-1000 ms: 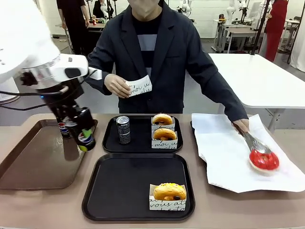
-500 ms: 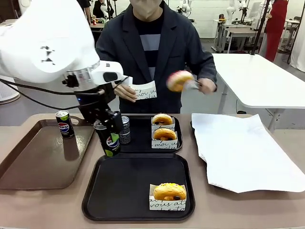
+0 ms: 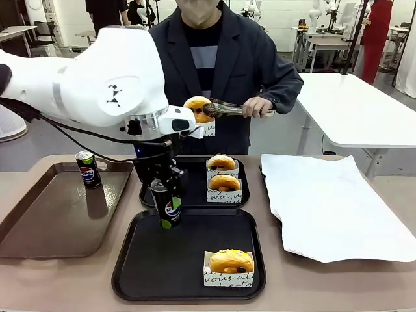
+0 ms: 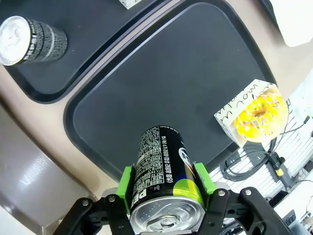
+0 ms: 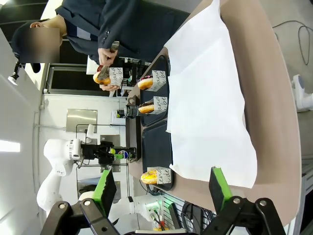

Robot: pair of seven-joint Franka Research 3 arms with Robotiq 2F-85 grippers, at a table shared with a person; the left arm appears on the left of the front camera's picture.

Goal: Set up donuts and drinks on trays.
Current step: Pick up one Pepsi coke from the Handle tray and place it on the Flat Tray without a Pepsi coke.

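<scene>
The far tray point(image 3: 195, 195) looks finished: a black can point(image 4: 30, 39) stands at its left, with two golden donuts point(image 3: 221, 173) in printed paper sleeves beside it. The near tray point(image 3: 188, 260) is half set, holding one yellow-iced donut point(image 3: 231, 261) in its sleeve at the near right corner. The left claw point(image 3: 168, 207) is clamped on a Pepsi can point(image 3: 170, 209), green pads pressing its slim, glossy sides, hanging just over the near tray's far left part. The right claw point(image 5: 161, 193) stands wide apart with nothing in it. Across the desk point(image 3: 65, 279) the person grips a donut point(image 3: 197, 108) in metal tongs point(image 3: 234, 109). Another can point(image 3: 86, 169) waits on the smooth brown tray point(image 3: 39, 227) at the left. A crinkled white paper sheet point(image 3: 325, 208) lies bare at the right.
</scene>
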